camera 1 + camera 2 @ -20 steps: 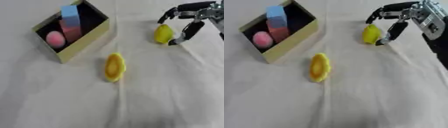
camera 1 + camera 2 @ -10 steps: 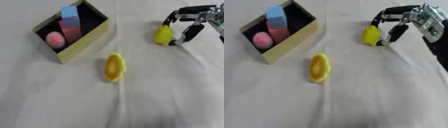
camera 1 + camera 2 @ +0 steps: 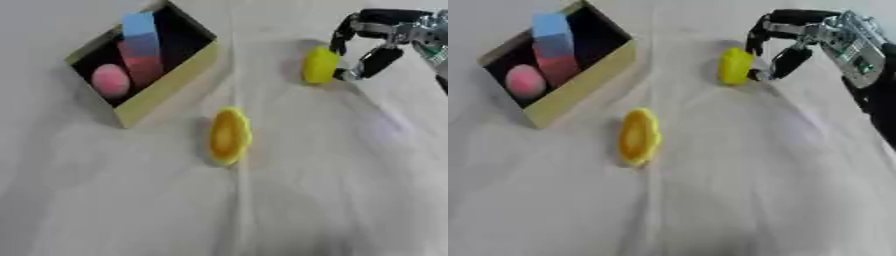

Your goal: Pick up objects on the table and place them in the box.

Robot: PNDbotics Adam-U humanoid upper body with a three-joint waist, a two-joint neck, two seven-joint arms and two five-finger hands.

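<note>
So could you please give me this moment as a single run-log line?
right hand: fingertips at yellow object, on cloth | flat yellow object: mid-table, untouched | box: holds pink ball, blue block | left hand: unseen

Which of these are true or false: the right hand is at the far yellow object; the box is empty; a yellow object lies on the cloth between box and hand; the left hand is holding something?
1. The right hand is at the far yellow object. True.
2. The box is empty. False: it holds a pink ball and blue and red blocks.
3. A flat yellow object lies on the cloth. True.
4. The left hand holds something. False: it is not in view.
</note>
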